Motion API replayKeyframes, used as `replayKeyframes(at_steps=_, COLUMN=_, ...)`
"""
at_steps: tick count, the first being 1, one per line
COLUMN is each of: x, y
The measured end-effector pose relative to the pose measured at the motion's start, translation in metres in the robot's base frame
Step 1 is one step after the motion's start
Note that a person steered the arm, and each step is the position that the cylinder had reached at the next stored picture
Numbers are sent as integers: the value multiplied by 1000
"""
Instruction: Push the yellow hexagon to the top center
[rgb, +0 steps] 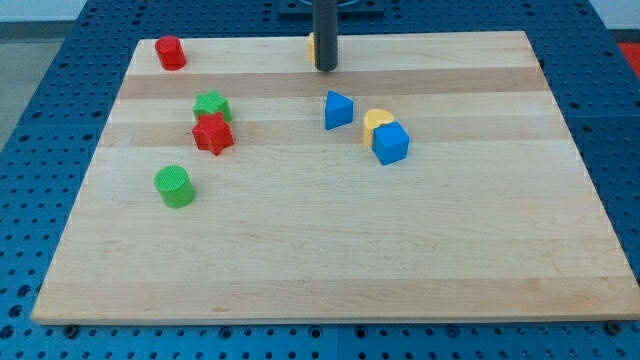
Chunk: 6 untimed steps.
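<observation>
The yellow hexagon (312, 46) sits at the view's top centre of the wooden board (330, 250). Only a thin yellow sliver of it shows, to the left of the dark rod. My tip (326, 68) rests on the board right beside it, on its right and slightly in front, hiding most of it. Whether the tip touches the hexagon cannot be told.
A red cylinder (170, 53) stands at the top left. A green star-like block (211, 105) and a red star (212, 134) sit together left of centre. A green cylinder (174, 186) lies lower left. A blue triangle (338, 110), a yellow heart-like block (377, 122) and a blue cube (391, 143) lie right of centre.
</observation>
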<state>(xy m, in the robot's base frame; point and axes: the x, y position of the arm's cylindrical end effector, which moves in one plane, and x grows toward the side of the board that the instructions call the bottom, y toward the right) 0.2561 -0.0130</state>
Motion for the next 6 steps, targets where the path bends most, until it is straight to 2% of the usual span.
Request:
replayKeyframes(at_steps=2, x=0, y=1)
replayKeyframes(at_steps=3, x=11, y=32)
replayKeyframes(at_steps=4, x=42, y=96)
replayKeyframes(at_steps=5, x=76, y=123)
replayKeyframes(at_steps=6, x=90, y=120)
